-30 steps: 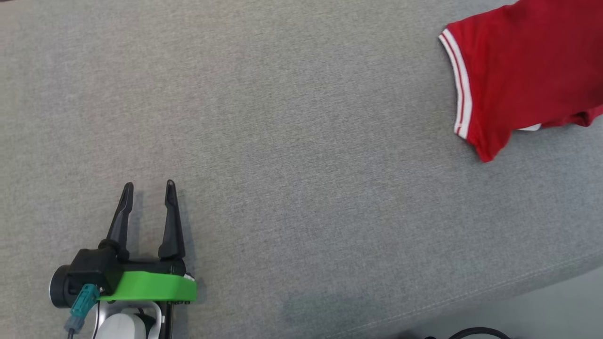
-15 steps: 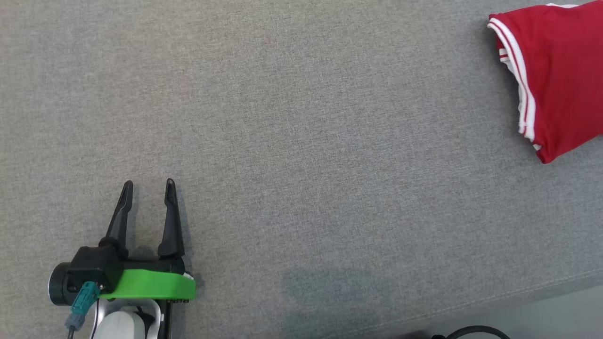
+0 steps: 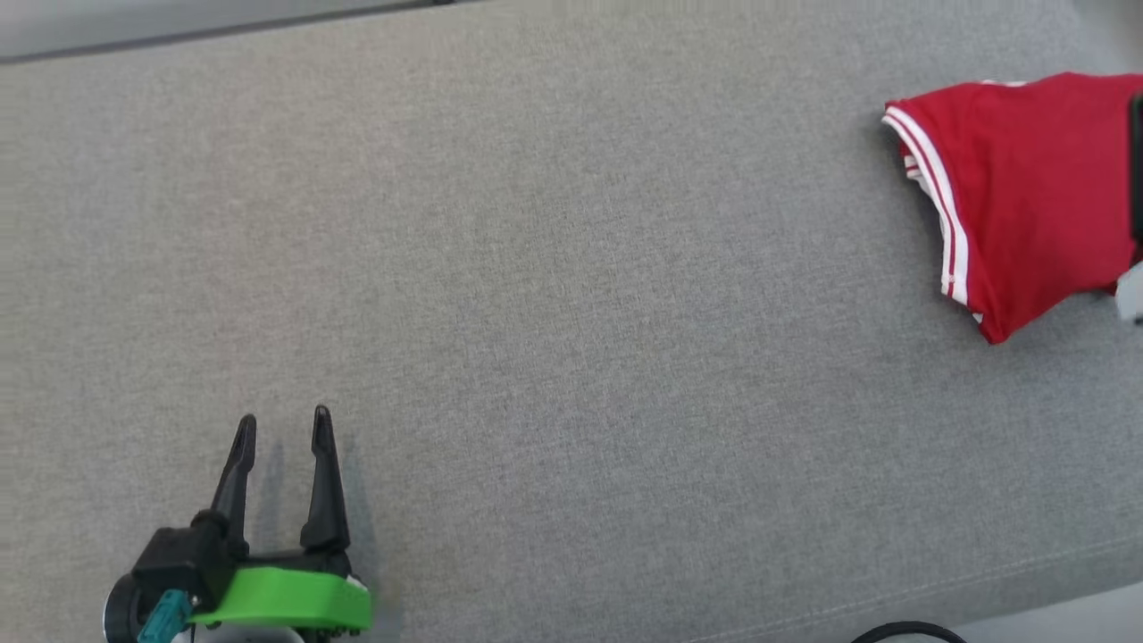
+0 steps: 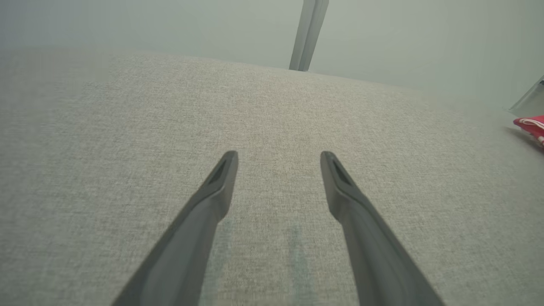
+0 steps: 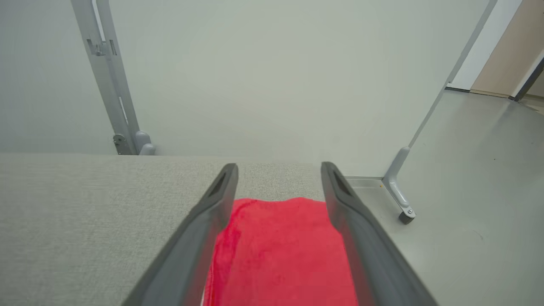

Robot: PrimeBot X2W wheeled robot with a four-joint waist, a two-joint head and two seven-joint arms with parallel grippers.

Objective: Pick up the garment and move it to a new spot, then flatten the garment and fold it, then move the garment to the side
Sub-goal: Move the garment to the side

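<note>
The garment (image 3: 1027,196) is red with white-striped trim and lies bunched at the right end of the grey fabric table (image 3: 571,268). In the left wrist view a corner of the garment (image 4: 531,127) peeks in at the right edge. My left gripper (image 3: 284,420) rests open at the lower left, far from the garment, with nothing between its fingers (image 4: 221,178). The right wrist view has my right gripper (image 5: 278,165) open just over the garment (image 5: 280,255), whose red cloth lies between and below the two spread fingers near the table's end.
The table's far edge (image 3: 223,36) runs along the top of the head view. A black cable (image 3: 906,630) curls off the near edge. A metal post (image 5: 110,85) and a floor bracket (image 5: 399,191) stand beyond the table's end, over bare floor.
The garment slid to the right and bunched narrower. The head camera then tilted, bringing the table's far edge into view. My left gripper stayed open but drew back a little toward the near edge.
</note>
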